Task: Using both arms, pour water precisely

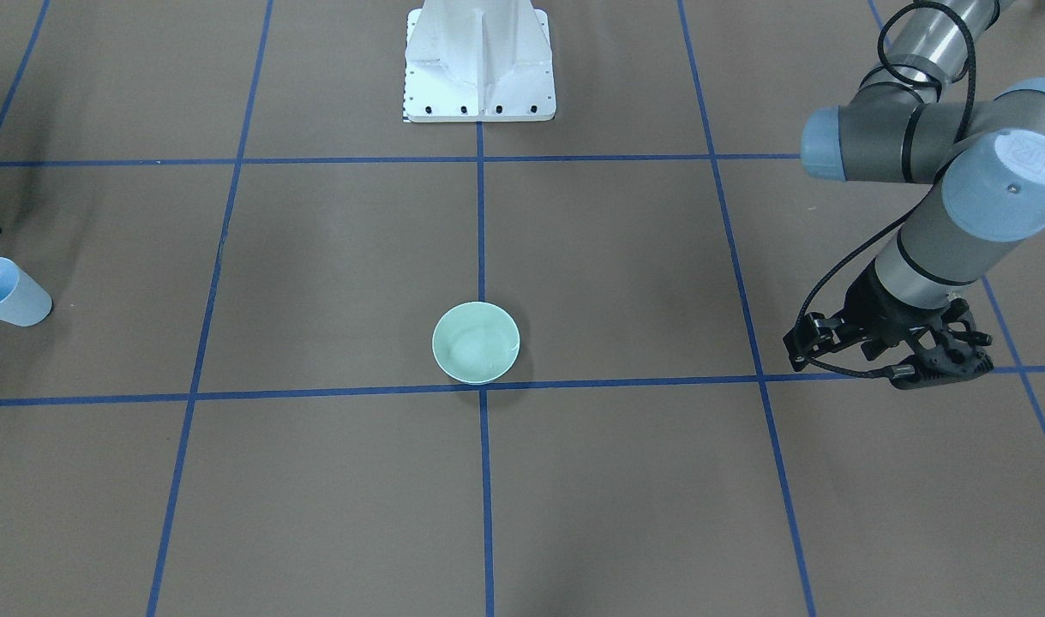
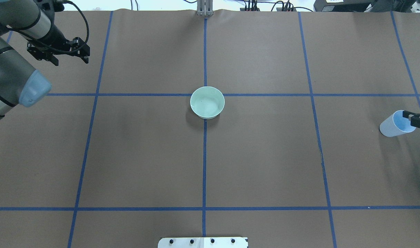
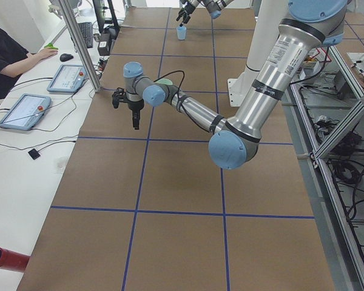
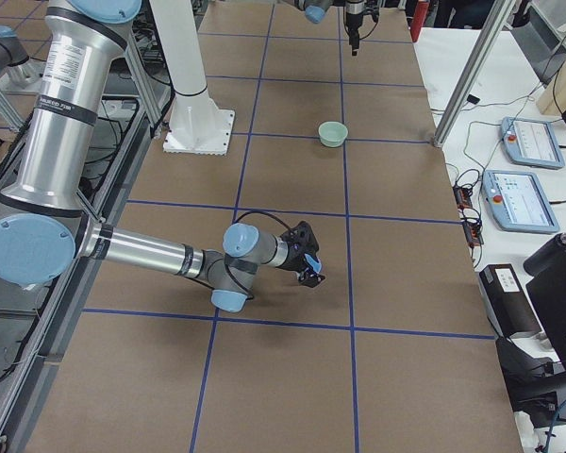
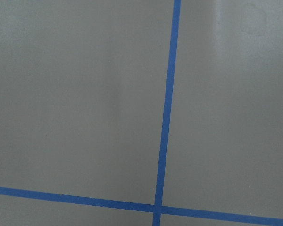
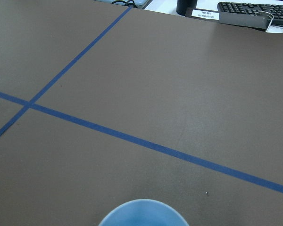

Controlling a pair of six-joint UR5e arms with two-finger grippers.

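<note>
The jaws of the right gripper (image 2: 416, 119), mostly cut off at 3 o'clock, are open at the blue cup's (image 2: 395, 124) rim. The left gripper (image 2: 60, 51) hangs at 10 o'clock, jaws apart, holding nothing. The green bowl (image 2: 207, 102) sits mid-table; water is hard to see.

On your counter (image 2: 265, 155) the only thing standing in the middle is the pale green bowl (image 2: 207, 102), with open brown surface all round it on every side. The white pedestal (image 1: 479, 64) blocks the robot's edge at centre. The left end effector (image 2: 60, 51) hangs over the far left corner, and the right end effector (image 2: 418, 119) sits at an upright blue cup (image 2: 396, 124) by the right edge, both well apart from the bowl.
</note>
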